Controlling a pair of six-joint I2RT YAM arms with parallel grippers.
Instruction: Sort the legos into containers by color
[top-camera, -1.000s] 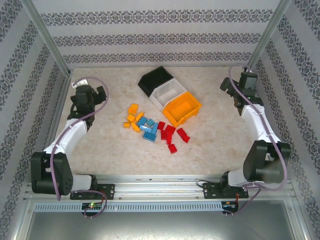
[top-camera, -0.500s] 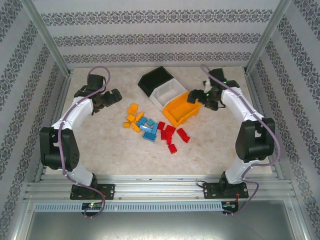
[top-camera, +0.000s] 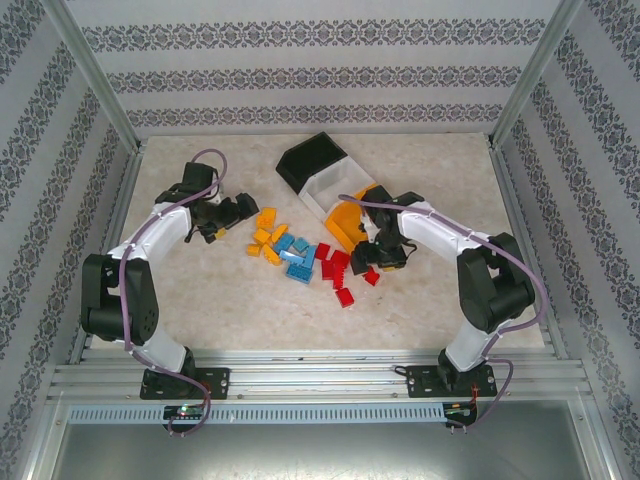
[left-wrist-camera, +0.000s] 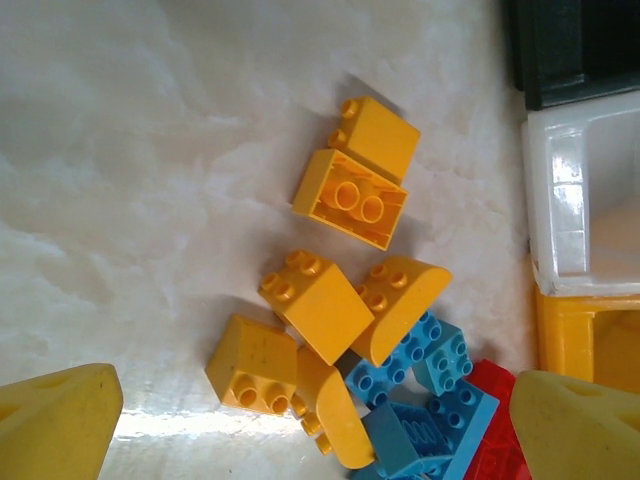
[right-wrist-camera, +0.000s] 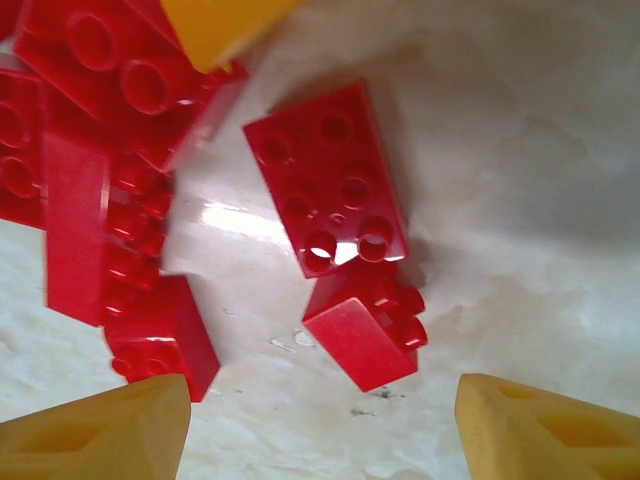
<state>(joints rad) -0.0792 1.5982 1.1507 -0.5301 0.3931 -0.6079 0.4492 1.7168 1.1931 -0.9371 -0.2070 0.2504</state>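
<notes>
Sorting has hardly begun, as I judge it: every brick I can see lies on the marbled tabletop (top-camera: 440, 290), and I am at the first pick. I place everything from the orange bin (top-camera: 343, 222), the nearest of the three joined containers, with the white bin (top-camera: 335, 190) and the black bin (top-camera: 312, 160) behind it. The red bricks (right-wrist-camera: 120, 150) lie just in front of the orange bin's slanted front. The blue bricks (top-camera: 295, 258) are to its left, and the orange-yellow bricks (left-wrist-camera: 315, 305) farther left again. My right pincer (right-wrist-camera: 320, 430) hovers low over the red ones, close before the orange bin. Its jaws stand apart with nothing between them, and a small red brick (right-wrist-camera: 365, 335) lies just ahead of the gap beside a longer red brick (right-wrist-camera: 330, 190). My left pincer (top-camera: 240, 208) is spread wide and holds nothing. It sits well to the left of the orange bin, on the far side of the orange-yellow cluster. Next, I think, the right should drop over the small red brick and close on that one alone without catching its neighbour. Which bin takes red I cannot tell.
</notes>
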